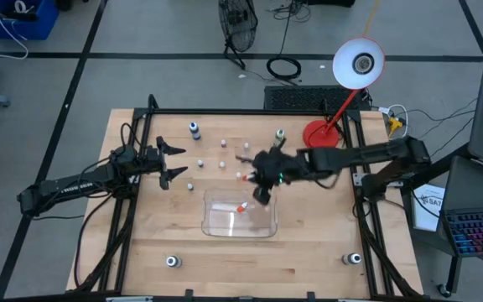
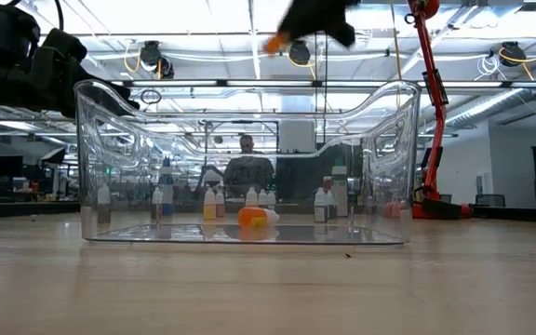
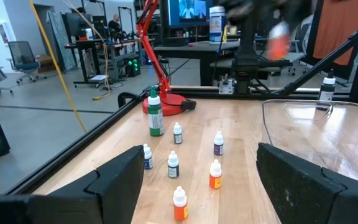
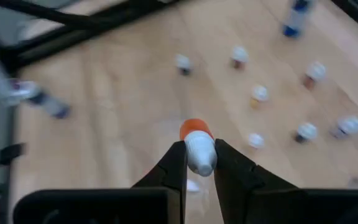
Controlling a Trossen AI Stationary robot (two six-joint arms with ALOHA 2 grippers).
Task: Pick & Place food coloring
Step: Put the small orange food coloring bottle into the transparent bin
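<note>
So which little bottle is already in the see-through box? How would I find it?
Find the clear plastic tray in the middle of the wooden table, just below the right gripper. Inside it lies one small orange bottle with a white cap. It is the only bottle on its side and inside the tray; one other is held in the right gripper, and the rest stand upright on the wood.
</note>
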